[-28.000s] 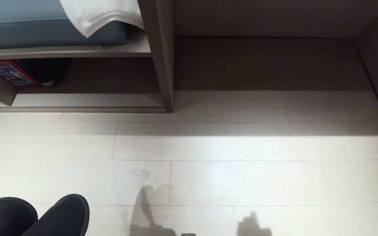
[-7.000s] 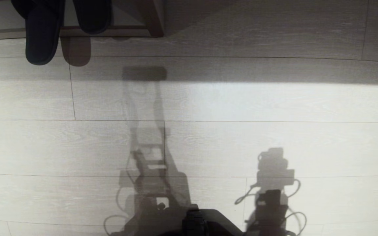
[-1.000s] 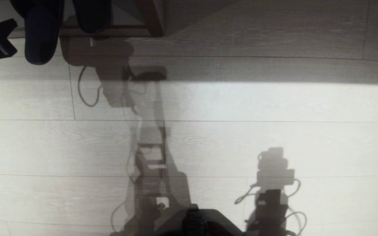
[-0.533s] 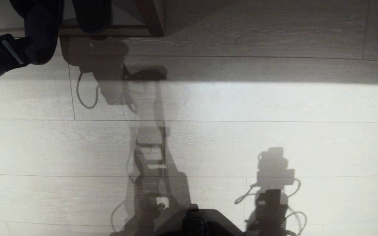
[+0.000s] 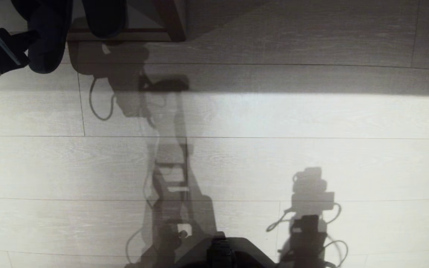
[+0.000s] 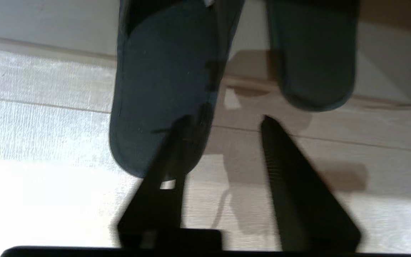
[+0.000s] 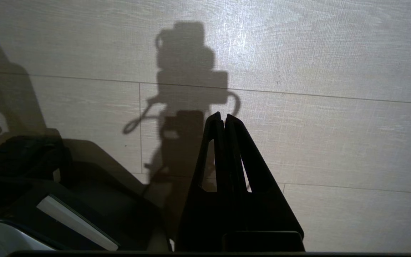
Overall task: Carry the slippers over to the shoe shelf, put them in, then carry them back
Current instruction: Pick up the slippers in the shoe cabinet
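Where the head view cuts off at its top edge, the slippers [image 5: 47, 37] show only their heel ends, so their toes and most of the shoe shelf [image 5: 125, 35] are hidden. Both slippers are dark and lie side by side across the shelf's dark brown front edge. The left one reaches further out over the pale wood-grain floor [image 5: 274, 119], while the right one [image 6: 312, 60] stops just past the edge.

The left gripper [image 6: 223, 123] enters from the left border of the head view, its arm mostly out of frame. In the left wrist view its two black fingers are spread apart. One finger [image 6: 177, 142] overlaps the heel of the nearer slipper [image 6: 162, 82], and the other stands over bare floor between the two slippers. Whether the finger touches the fabric cannot be told, as that part is blurred.

The right gripper [image 7: 224, 117] hangs low beside the robot's dark base [image 7: 66, 200], fingers pressed together over bare floor, holding nothing.

A pale strip on the left gripper's body is too small to read, and no other writing shows.
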`<state>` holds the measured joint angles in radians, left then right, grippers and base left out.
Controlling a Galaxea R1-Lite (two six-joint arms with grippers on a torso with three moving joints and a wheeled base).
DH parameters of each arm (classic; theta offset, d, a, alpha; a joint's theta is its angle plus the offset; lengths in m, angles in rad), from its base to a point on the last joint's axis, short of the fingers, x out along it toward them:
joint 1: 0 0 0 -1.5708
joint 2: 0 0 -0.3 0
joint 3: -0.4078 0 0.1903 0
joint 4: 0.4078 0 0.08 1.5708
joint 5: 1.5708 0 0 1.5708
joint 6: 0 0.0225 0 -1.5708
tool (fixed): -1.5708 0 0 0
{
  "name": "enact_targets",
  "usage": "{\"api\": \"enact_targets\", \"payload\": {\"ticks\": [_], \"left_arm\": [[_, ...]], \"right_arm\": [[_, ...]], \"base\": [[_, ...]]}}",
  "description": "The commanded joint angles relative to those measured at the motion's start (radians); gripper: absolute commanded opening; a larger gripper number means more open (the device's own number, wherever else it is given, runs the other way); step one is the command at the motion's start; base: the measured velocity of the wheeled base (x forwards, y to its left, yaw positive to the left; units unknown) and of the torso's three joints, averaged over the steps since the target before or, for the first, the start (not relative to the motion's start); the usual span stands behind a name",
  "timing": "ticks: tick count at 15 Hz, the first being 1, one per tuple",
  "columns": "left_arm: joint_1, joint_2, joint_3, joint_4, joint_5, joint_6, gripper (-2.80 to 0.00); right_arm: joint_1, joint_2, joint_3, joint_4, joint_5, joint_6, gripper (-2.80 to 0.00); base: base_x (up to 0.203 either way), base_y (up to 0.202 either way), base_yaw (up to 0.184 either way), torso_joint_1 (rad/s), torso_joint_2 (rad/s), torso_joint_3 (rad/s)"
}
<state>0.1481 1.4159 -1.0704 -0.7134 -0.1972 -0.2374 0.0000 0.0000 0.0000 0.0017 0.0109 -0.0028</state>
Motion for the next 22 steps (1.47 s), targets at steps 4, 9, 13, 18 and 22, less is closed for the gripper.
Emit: {"api": "enact_targets", "payload": {"ticks": [4,9,13,18,22], "left_arm": [[0.001,-0.017,-0.018,0.098,-0.001,-0.003,0.0],[-0.012,0.041,-0.093,0.253,0.042,-0.022,0.0],[-0.033,0.092,-0.177,0.152,0.076,-0.109,0.0],[-0.053,0.116,-0.187,0.0,0.09,-0.141,0.0],[-0.07,0.189,-0.253,-0.033,0.118,-0.148,0.0]], "right_arm": [[0.0,-0.002,0.0,0.0,0.0,0.0,-2.8],[0.0,-0.002,0.0,0.0,0.0,0.0,-2.8],[0.002,-0.002,0.0,0.0,0.0,0.0,-2.8],[0.0,-0.002,0.0,0.0,0.0,0.0,-2.8],[0.0,-0.002,0.0,0.0,0.0,0.0,-2.8]], "base": [[0.0,0.0,0.0,0.0,0.0,0.0],[0.0,0.0,0.0,0.0,0.0,0.0],[0.0,0.0,0.0,0.0,0.0,0.0],[0.0,0.0,0.0,0.0,0.0,0.0],[0.0,0.0,0.0,0.0,0.0,0.0]]}}
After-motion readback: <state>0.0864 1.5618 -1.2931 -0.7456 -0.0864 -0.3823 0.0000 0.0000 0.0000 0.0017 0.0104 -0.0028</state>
